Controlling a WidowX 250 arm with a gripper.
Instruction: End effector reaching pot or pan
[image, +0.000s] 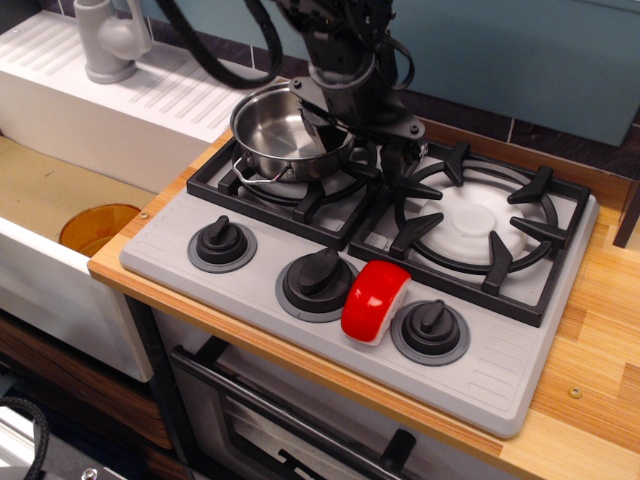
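The shiny steel pot (280, 130) sits on the back left burner grate, and one of its wire handles points toward the front. My black gripper (358, 135) hangs over the pot's right rim. One finger (316, 118) reaches down inside the pot and the other (400, 152) is outside it, between the two burners. The jaws stand wide apart across the rim, so the gripper is open. I cannot tell whether a finger touches the pot wall.
The right burner has a white cap (470, 215) under a black grate. Three black knobs (318, 275) and a red and white object (374, 300) line the stove's front. A sink with a grey faucet (108, 40) is on the left. A wooden counter (590, 370) is on the right.
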